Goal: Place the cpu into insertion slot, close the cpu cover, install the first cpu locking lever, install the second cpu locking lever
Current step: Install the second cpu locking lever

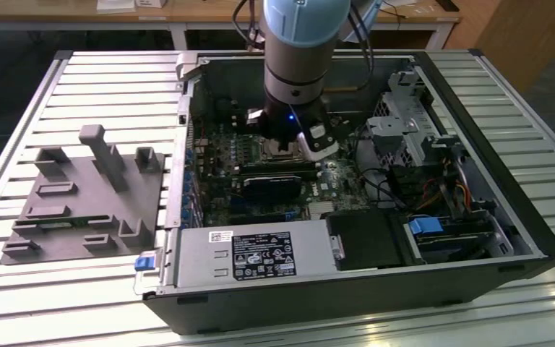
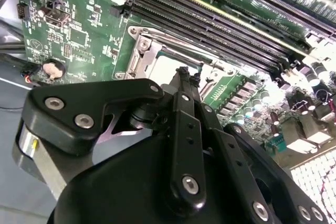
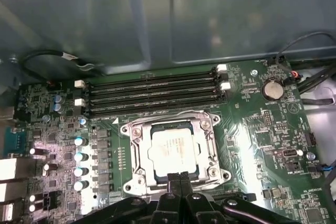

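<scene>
Gripper (image 3: 180,178) fingers pressed together, holding nothing, tips at the near edge of the insertion slot (image 3: 131,129) — cpu (image 3: 173,147) seated inside it just beyond the fingertips, cpu cover (image 3: 170,120) lying flat around it.

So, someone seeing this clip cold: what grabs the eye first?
Probably the silver-topped cpu, seated in the insertion slot with the cpu cover framing it, in the middle of the green motherboard. The black gripper sits right at the socket's edge, fingers pressed together. In the exterior view, the arm reaches down into an open computer case, beside a grey fixture on the exterior view's left.
</scene>
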